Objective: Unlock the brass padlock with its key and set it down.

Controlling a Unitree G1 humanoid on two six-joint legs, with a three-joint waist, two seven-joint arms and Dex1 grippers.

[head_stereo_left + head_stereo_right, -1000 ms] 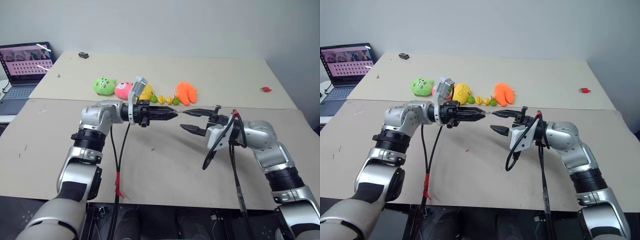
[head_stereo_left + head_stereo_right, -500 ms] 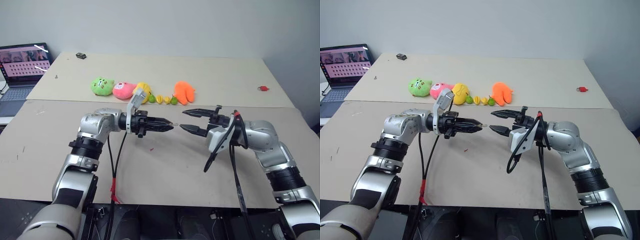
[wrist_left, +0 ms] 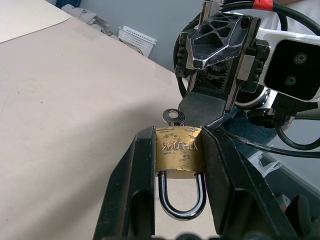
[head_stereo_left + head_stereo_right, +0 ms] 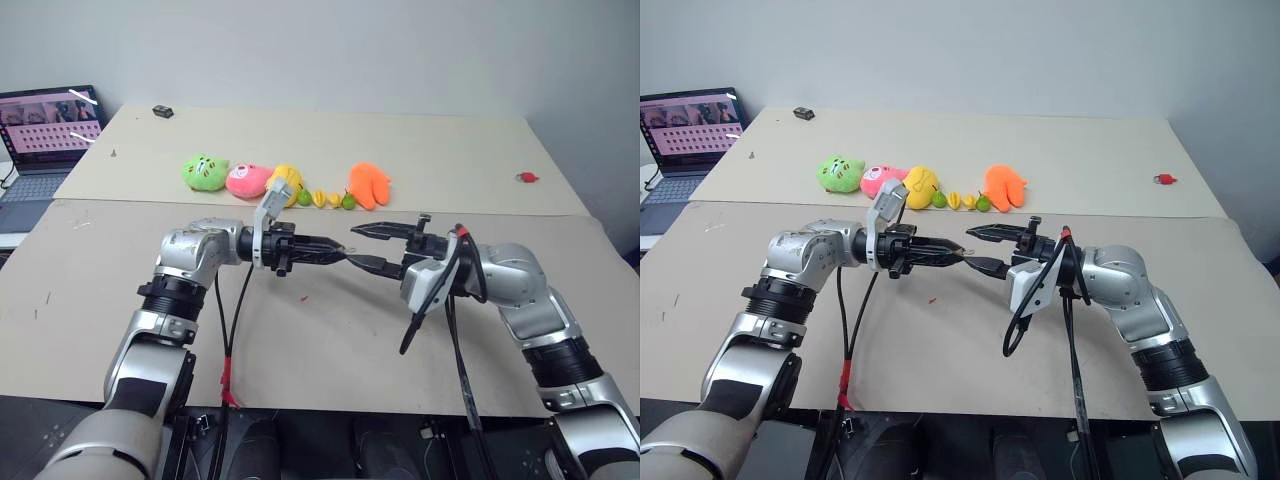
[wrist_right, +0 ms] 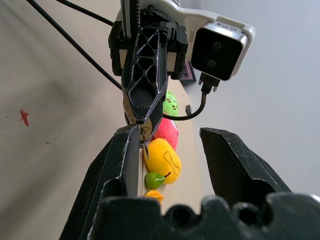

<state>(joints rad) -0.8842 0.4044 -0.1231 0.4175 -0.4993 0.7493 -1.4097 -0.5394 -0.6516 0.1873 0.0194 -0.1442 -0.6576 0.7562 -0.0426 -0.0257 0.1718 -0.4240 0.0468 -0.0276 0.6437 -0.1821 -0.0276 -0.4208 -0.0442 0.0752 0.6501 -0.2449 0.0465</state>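
Since the earlier frames your right gripper (image 4: 362, 249) has been closing in on the left one, and its fingertips are now sitting right at the left fingertips where a gap showed a moment ago; your left gripper (image 4: 340, 254) has come down from in front of the toys and is now holding steady over the near table (image 4: 90, 300). You are pinching the brass padlock (image 3: 178, 152) between the two left fingers (image 3: 137, 175), gripping its flat gold body on both sides, so that pincer is narrow and clamped on the lock. You are holding it above the tabletop, not resting on it, with the silvery shackle (image 3: 181, 200) looping back toward the wrist and looking closed. You are also presenting the key (image 3: 173, 118), whose round silver head is sticking out of the far end of the lock body, pointing at the right gripper. Your right pincer is standing moderately wide, holding nothing: in its wrist view one finger (image 5: 120, 170) is lying just beside the left gripper's tip and the key end, though you cannot tell from the views whether it is touching, and the other finger is standing well clear. Both arms are meeting roughly level over the middle of the near table. Behind them, on the far table (image 4: 450, 150), you are facing a row of toys: a green plush (image 4: 204, 171), a pink plush (image 4: 245, 180), a yellow plush (image 4: 288, 180), some small toy fruits (image 4: 327, 199) and an orange plush (image 4: 368, 185). A laptop (image 4: 45, 140) is sitting open at the far left, and a small red object (image 4: 527, 177) is lying near the far right edge.
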